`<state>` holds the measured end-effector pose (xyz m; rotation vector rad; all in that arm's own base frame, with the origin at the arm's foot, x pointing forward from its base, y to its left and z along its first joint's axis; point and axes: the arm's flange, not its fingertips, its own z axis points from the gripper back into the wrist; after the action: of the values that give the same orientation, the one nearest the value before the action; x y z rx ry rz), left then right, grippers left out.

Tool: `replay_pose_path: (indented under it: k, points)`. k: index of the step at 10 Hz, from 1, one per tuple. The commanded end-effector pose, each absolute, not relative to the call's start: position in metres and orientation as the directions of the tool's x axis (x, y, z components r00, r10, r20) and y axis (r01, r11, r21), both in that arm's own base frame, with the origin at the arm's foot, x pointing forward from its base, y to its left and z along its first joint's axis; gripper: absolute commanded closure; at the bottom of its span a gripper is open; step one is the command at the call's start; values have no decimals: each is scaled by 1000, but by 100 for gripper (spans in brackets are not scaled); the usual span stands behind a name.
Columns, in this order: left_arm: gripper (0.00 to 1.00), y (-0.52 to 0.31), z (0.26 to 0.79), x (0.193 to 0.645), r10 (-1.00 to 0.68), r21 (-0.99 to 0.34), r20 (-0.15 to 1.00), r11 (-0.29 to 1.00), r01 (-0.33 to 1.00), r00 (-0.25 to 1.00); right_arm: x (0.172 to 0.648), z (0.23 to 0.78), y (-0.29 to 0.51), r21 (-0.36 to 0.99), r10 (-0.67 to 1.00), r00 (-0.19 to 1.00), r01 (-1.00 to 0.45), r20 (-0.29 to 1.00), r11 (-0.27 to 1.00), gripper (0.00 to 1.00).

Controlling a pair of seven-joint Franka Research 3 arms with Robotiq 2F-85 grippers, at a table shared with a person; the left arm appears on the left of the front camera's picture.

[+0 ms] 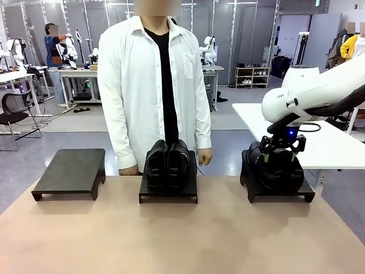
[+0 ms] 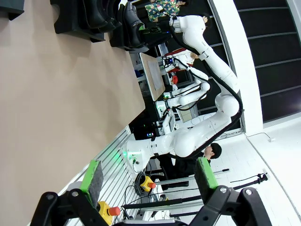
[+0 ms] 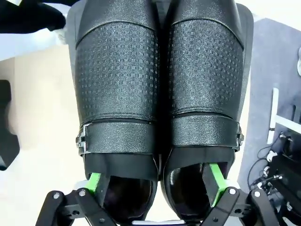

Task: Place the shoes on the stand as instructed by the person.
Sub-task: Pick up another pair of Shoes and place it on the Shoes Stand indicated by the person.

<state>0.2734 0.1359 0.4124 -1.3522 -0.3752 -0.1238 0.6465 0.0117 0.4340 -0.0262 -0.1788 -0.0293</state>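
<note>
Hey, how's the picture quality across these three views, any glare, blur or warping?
Front view: even indoor light, sharp, the shoes on the middle stand read as dark shapes with little detail. Left wrist view: rolled sideways, wide-angle bending at the edges, left tool crisp. Right wrist view: close-up, embossed leather of the buckled shoes sharp, floor washed out bright.

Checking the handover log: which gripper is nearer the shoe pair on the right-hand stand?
Right. The right gripper has one finger inside each shoe of that pair, at their openings. The left gripper hangs open near the robot's edge of the table, far from it.
</note>
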Motion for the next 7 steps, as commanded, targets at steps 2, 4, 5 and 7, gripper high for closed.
replay_pose_path:
  k: [2,4,5,7]
  points:
    - [0,136,413,273,123,-927,339,215,309,933,646,434,12,-26,-25,984,30,179,999,0]
    - [0,136,413,273,123,-927,339,215,309,933,646,434,12,-26,-25,984,30,179,999,0]
    - [0,136,413,273,123,-927,339,215,309,933,646,434,12,-26,-25,984,30,179,999,0]
    - [0,136,413,273,123,-927,339,215,309,933,646,434,12,-26,-25,984,30,179,999,0]
